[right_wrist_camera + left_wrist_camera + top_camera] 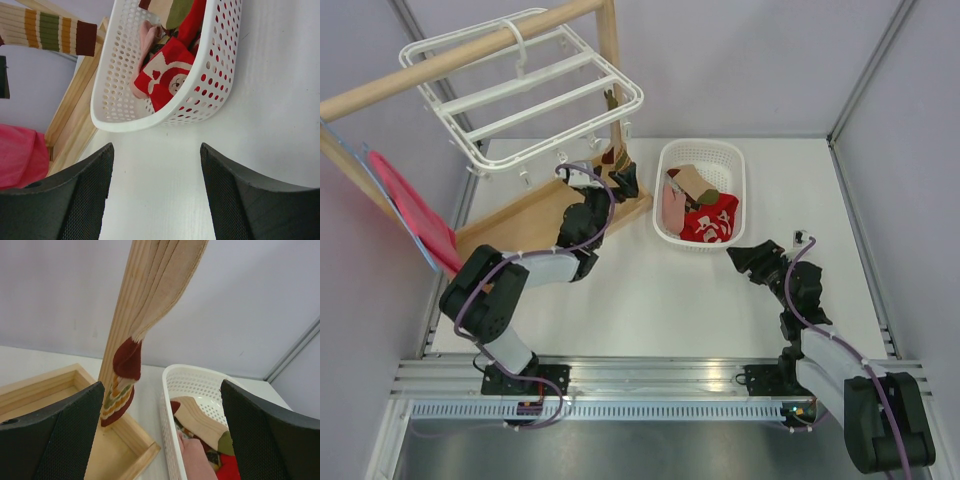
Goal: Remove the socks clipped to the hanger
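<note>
Sock (pixel 127 360) hanging from hanger (pixel 636 97), left gripper (pixel 160 430) spread

Plain pale lilac-grey wall panels (pixel 750 60), slim aluminium corner posts (pixel 866 68), flat white tabletop (pixel 650 300), ribbed aluminium rail (pixel 650 372) along the near edge, soft even light

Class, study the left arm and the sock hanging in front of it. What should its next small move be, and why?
Probably ease the left hand forward and slightly left until its open fingers straddle the striped sock. The sock hangs ahead, left of centre and ungripped; other socks already lie in the basket.
</note>
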